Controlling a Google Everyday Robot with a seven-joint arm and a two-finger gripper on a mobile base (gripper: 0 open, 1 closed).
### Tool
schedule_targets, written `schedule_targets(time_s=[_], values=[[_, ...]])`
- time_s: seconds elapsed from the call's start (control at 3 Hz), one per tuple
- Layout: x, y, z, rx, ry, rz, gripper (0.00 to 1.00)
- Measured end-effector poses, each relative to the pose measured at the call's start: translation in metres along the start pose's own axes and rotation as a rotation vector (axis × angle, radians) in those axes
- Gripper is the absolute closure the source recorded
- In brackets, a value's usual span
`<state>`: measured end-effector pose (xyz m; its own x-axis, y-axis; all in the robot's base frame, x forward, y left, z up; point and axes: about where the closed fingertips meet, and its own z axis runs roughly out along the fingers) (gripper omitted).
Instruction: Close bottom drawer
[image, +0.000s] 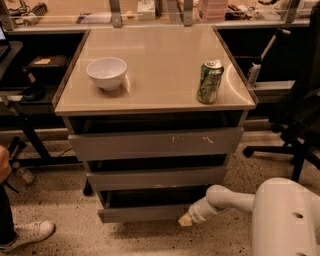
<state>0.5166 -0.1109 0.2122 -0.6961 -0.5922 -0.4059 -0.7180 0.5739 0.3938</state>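
The bottom drawer (140, 213) is the lowest of three grey-brown drawers in the cabinet. It stands pulled out a little, with a dark gap above its plain front panel. My gripper (185, 219) is low at the right end of that front panel, touching or nearly touching it. The white arm (225, 198) reaches in from the lower right.
The cabinet top (165, 75) carries a white bowl (106, 73) and a green can (209, 81). The middle drawer (155, 177) and the scratched top drawer (155, 143) also stick out slightly. A person's shoe (30, 234) is at lower left. An office chair (295, 120) stands right.
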Motion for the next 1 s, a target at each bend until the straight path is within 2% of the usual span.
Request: schedule_targets(time_s=[0.67, 1.0], values=[[-0.029, -0.017, 0.009, 0.061, -0.025, -0.060, 1.00], [-0.030, -0.018, 0.010, 0.063, -0.026, -0.063, 0.85]])
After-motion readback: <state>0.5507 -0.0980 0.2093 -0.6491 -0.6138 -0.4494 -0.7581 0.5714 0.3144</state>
